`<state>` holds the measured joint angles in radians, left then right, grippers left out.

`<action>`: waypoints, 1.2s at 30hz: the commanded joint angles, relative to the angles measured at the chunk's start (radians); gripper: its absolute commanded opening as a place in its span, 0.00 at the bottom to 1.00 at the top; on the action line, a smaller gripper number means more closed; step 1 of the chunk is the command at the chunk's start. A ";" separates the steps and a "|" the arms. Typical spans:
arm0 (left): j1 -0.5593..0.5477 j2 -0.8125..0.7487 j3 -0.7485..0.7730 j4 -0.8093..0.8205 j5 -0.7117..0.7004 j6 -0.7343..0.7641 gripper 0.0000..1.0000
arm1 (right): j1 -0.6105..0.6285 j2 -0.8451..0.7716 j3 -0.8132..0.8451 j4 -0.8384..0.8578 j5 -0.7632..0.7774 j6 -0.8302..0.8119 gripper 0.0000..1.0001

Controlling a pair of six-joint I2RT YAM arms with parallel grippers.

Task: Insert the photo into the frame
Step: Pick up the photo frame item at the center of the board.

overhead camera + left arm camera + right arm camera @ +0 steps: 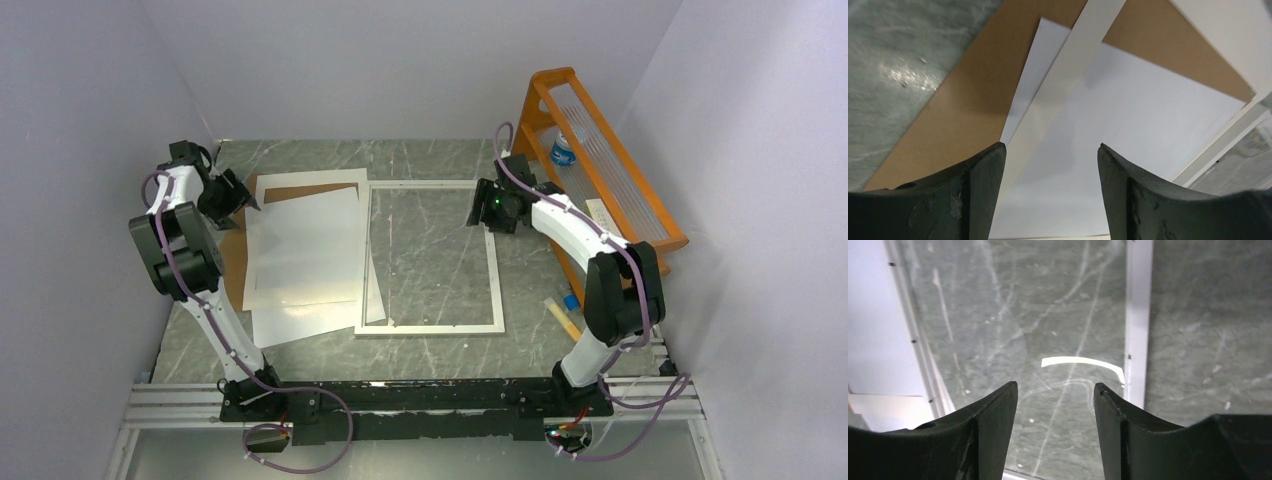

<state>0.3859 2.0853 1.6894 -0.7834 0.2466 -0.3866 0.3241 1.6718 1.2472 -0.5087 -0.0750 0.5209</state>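
The frame (430, 328), with a narrow white-silver border, lies flat mid-table, and the marble shows through its glass. Its right rail (1138, 315) shows in the right wrist view. Left of it lies a stack. A brown backing board (232, 270) is at the bottom, with a plain white sheet (305, 250) on it that looks like the photo's reverse. A white card mat (310, 179) lies over that. No printed side shows. My left gripper (245, 200) is open and empty above the stack's far left corner, over the white sheet (1148, 125) and the mat strip (1068, 85). My right gripper (478, 212) is open and empty above the frame's far right part.
An orange rack (600, 150) stands along the right side and holds a blue-white item (563, 150). A small wooden stick (563, 318) lies near the right arm's base. Grey walls close in the table on three sides. In the right wrist view a white sheet (878, 315) runs under the frame's left rail.
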 commanded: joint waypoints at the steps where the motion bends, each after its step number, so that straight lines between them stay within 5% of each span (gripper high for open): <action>1: -0.012 -0.029 -0.052 -0.066 -0.033 0.023 0.75 | 0.006 0.009 0.074 0.021 -0.094 0.012 0.61; 11: -0.001 -0.232 -0.371 -0.097 -0.229 0.012 0.90 | 0.026 0.060 0.144 -0.023 -0.185 0.009 0.61; 17: 0.014 -0.271 -0.493 -0.071 -0.103 0.028 0.87 | 0.026 0.066 0.124 -0.026 -0.187 -0.005 0.61; 28: 0.036 -0.262 -0.534 0.029 -0.086 0.080 0.84 | 0.026 0.107 0.165 -0.061 -0.180 -0.033 0.61; 36: 0.070 -0.266 -0.535 0.021 0.191 0.085 0.73 | 0.024 0.115 0.151 -0.064 -0.170 -0.027 0.61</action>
<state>0.4622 1.8183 1.1683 -0.8227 0.2466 -0.3279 0.3485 1.7878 1.3636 -0.5686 -0.2523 0.5041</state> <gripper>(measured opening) 0.744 0.610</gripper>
